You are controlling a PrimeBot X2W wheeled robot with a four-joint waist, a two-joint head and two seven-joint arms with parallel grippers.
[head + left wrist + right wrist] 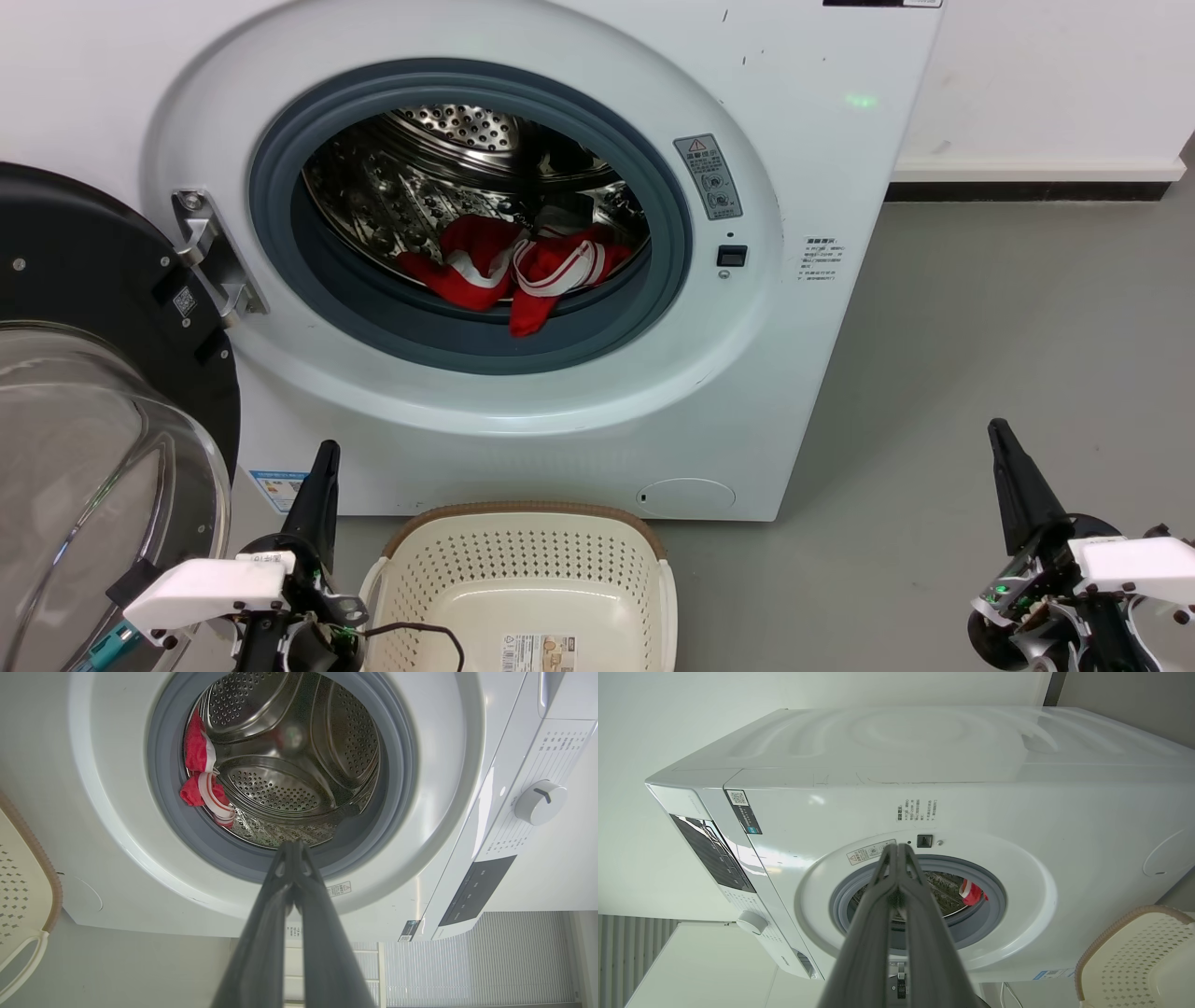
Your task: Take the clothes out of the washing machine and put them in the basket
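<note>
1. At the far left of the head view, the washing machine's round black-framed glass door (84, 280) stands swung open.
2. At the lower left, the left gripper (327, 455) points up the frame. Its two dark fingers are pressed together and hold nothing. In the left wrist view the same gripper (292, 845) has its tips meeting in front of the lower edge of the drum opening, apart from the machine.
3. The white washing machine (803, 187) takes up the upper middle of the head view. Its grey rubber ring (280, 215) frames the perforated steel drum (420, 177).
4. The clothes (523, 266), red with white stripe trim, lie bunched at the bottom front of the drum, and one red end hangs over the ring. They appear at the left of the opening in the left wrist view (201, 784), and as a small red patch in the right wrist view (971, 892).
5. The basket (523, 511) sits on the grey floor (980, 327) at the bottom centre, just in front of the machine. There are no clothes in it, and a paper label (537, 653) shows on its base.
6. At the lower right, the right gripper (1001, 434) points up over the bare floor, well apart from the machine. Its fingers are closed together and hold nothing, as the right wrist view (899, 847) also shows.
</note>
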